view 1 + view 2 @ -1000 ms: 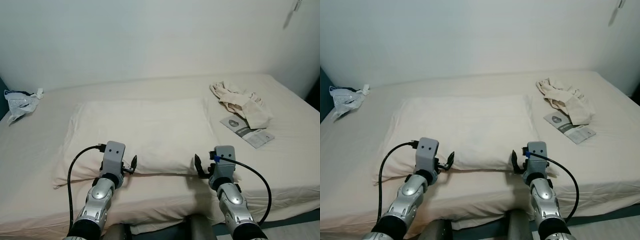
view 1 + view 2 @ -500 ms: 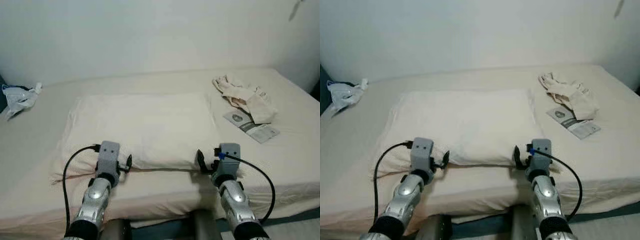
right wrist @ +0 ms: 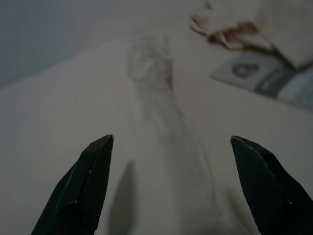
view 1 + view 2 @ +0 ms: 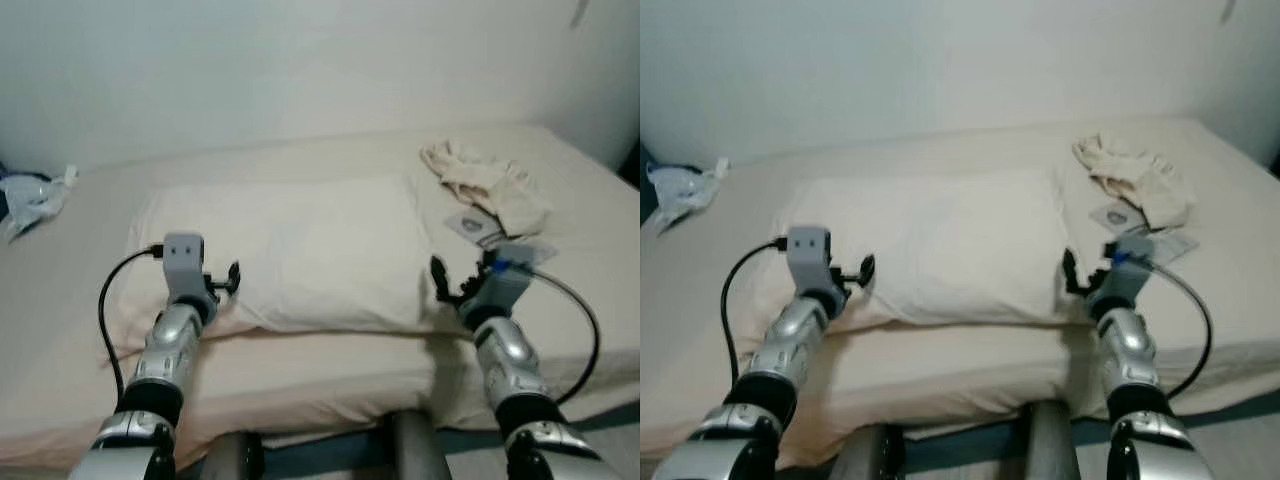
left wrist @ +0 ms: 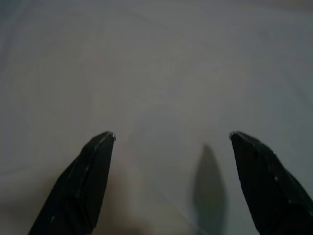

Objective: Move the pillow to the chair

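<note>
A large cream pillow (image 4: 290, 250) lies flat in the middle of the bed (image 4: 300, 375). My left gripper (image 4: 230, 278) is at the pillow's front left corner, open, its fingertips (image 5: 100, 147) spread over pale fabric with nothing between them. At the pillow's front right corner my right gripper (image 4: 440, 282) also stands open, with the pillow's right edge (image 3: 156, 98) running between its fingers (image 3: 95, 161). No chair is in view.
A crumpled cream cloth (image 4: 485, 185) and a grey leaflet (image 4: 475, 225) lie on the bed at the right. A white plastic bag (image 4: 30, 195) sits at the far left edge. A white wall stands behind the bed.
Both arms have spread outward and forward, from the pillow's front edge to its two front corners. The camera has shifted a little.
</note>
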You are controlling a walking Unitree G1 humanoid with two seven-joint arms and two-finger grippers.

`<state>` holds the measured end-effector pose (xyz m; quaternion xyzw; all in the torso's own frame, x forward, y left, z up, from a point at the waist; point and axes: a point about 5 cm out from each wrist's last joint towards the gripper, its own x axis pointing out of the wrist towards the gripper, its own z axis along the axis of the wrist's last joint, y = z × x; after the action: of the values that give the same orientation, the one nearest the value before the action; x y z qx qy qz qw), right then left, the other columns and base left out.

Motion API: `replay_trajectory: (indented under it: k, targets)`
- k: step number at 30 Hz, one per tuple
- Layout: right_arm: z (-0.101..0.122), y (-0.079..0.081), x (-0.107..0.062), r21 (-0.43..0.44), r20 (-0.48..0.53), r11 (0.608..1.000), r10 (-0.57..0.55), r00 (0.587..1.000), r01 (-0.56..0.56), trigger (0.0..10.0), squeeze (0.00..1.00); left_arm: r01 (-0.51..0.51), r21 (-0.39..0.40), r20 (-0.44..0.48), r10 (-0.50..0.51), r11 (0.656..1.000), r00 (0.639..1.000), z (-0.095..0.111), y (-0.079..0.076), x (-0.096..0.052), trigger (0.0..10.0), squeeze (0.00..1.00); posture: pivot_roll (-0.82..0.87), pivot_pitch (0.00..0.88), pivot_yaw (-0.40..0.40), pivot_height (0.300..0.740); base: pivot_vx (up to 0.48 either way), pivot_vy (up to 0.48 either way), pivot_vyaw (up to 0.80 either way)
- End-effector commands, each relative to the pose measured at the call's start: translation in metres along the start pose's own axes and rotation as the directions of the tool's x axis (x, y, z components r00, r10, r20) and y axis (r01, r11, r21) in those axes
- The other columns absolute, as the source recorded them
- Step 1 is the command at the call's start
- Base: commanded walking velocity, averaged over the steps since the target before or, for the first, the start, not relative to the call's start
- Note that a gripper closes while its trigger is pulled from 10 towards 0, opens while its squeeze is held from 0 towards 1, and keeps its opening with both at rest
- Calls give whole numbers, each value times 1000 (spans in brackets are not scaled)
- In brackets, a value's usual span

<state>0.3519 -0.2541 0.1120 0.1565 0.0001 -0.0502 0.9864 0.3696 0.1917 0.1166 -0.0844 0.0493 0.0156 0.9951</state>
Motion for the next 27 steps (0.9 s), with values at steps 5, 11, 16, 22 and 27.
replay_trajectory:
  k: [5, 11, 16, 22, 27]
  targets:
    - [-1, -5, 3, 133, -39, 991, -20, 999, 25, 10000, 1000, -18, -64, -29, 16, 998, 999, 14, 17, 7, 10000, 1000, 78, 264, 94, 581, 0, 0, 0]
    - [3, 4, 11, 195, -70, 981, 39, 997, -24, 10000, 1000, -14, 66, -42, 16, 998, 999, 31, 27, 13, 10000, 1000, 93, 304, 84, 581, 0, 0, 0]
    - [-4, 26, 16, 205, -153, 972, 145, 978, -113, 10000, 188, -18, 128, -89, 30, 992, 996, 34, 33, 14, 10000, 0, 85, 293, 79, 581, 0, 0, 0]
    - [-22, 47, 14, 160, -258, 967, 237, 937, -200, 10000, 0, 126, 178, -214, -86, 976, 973, 15, 15, 14, 10000, 0, 79, 285, 68, 581, 0, 0, 0]
    - [-30, 61, 13, 213, -275, 949, 286, 918, -231, 10000, 0, 221, 175, -310, -159, 959, 937, -6, 1, 9, 10000, 0, 70, 275, 69, 581, 0, 0, 0]
